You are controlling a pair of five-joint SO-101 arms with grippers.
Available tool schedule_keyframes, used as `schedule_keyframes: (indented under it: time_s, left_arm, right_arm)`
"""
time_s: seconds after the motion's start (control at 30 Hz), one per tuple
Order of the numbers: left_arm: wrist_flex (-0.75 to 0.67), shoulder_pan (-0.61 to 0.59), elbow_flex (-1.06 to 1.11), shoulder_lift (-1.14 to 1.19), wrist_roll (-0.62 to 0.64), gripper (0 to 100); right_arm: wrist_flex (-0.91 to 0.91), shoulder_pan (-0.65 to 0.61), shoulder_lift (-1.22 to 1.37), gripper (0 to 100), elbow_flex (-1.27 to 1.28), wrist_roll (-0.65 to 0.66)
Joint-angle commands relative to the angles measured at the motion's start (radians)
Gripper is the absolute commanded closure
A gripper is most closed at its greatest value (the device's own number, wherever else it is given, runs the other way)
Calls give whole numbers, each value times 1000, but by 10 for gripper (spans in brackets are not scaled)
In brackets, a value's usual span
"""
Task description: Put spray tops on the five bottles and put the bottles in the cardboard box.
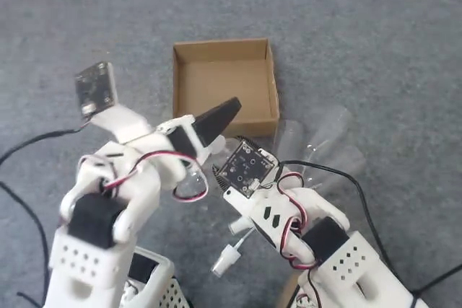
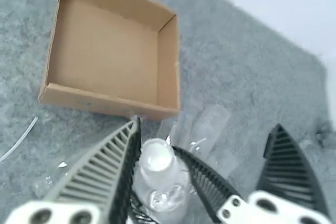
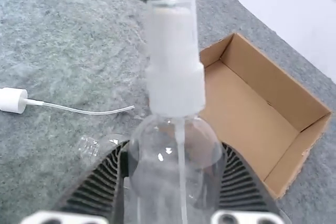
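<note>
My right gripper point(image 3: 176, 153) is shut on a clear bottle point(image 3: 176, 177) and holds it upright, with a white spray top point(image 3: 173, 61) on its neck. My left gripper point(image 2: 207, 124) is open above it; one dark finger point(image 2: 105, 171) lies beside the spray top point(image 2: 155, 158), the other far off. In the high view both grippers point(image 1: 209, 131) point(image 1: 215, 172) meet just in front of the cardboard box point(image 1: 224, 77), which holds nothing. Clear topless bottles point(image 1: 321, 138) lie right of the box. A loose spray top point(image 1: 229, 256) with its tube lies near the right arm.
Grey carpet covers the table. Black cables point(image 1: 29, 142) trail at the left. Another small clear bottle point(image 3: 97, 145) lies on the carpet near the held one. The box point(image 2: 105, 51) stands open-topped with low walls.
</note>
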Motion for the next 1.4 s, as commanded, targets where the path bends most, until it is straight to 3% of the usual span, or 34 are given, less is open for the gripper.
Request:
schedule_keyframes:
  time_s: [0.0, 0.17, 0.4, 0.7, 0.97, 1.37]
  left_arm:
    - [-37, -5, -54, -124, 29, 651]
    - [-87, -21, 12, -235, 32, 651]
    - [-287, -244, 160, -307, 34, 651]
    - [-431, -336, 288, -336, 101, 651]
    - [-595, -341, 424, -336, 100, 652]
    - [-712, -347, 506, -330, 98, 652]
  right_arm:
    - [-31, 12, -41, 895, -6, 8]
    - [-31, 10, -45, 895, -6, 5]
    - [-33, 10, -47, 895, -12, 5]
    - [-122, 8, -47, 895, -8, 5]
    - [-142, 10, -48, 895, -40, 5]
    - [-142, 10, -81, 895, -69, 5]
